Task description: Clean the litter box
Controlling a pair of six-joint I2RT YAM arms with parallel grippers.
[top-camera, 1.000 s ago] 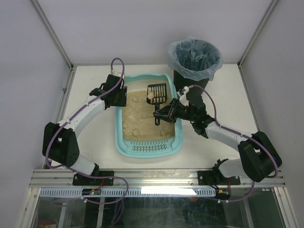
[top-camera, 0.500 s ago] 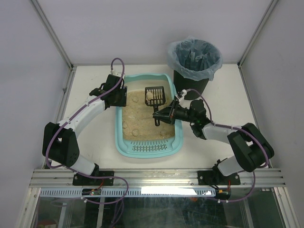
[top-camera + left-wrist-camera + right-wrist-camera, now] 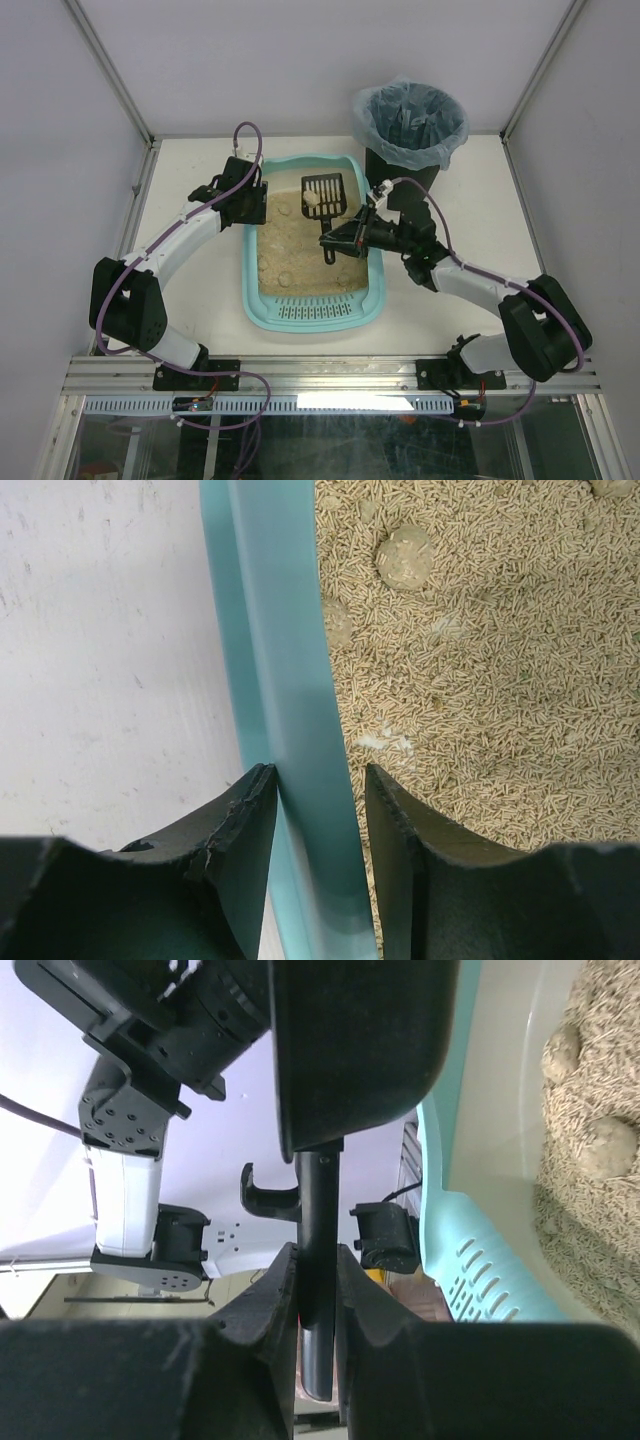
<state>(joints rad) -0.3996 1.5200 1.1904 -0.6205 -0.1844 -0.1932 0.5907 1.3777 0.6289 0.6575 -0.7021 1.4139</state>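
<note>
The teal litter box (image 3: 315, 312) lies mid-table, filled with beige litter and round clumps (image 3: 285, 278). My left gripper (image 3: 250, 205) straddles its left rim (image 3: 285, 680), one finger outside and one over the litter, part open around that rim (image 3: 320, 780). My right gripper (image 3: 347, 238) is shut on the handle (image 3: 317, 1210) of the black slotted scoop (image 3: 323, 192). The scoop hangs above the far end of the litter with a pale clump in it. In the right wrist view the scoop's underside fills the top and the box's slotted end (image 3: 480, 1250) shows on the right.
A black round bin (image 3: 410, 125) with a bluish bag liner stands at the back right, just beyond the box's far right corner. White walls and metal posts enclose the table. More clumps (image 3: 405, 555) lie in the litter near the left rim.
The scoop with its clump has shifted slightly left and away over the litter. The right arm's elbow swung in and back out. The left arm has held still.
</note>
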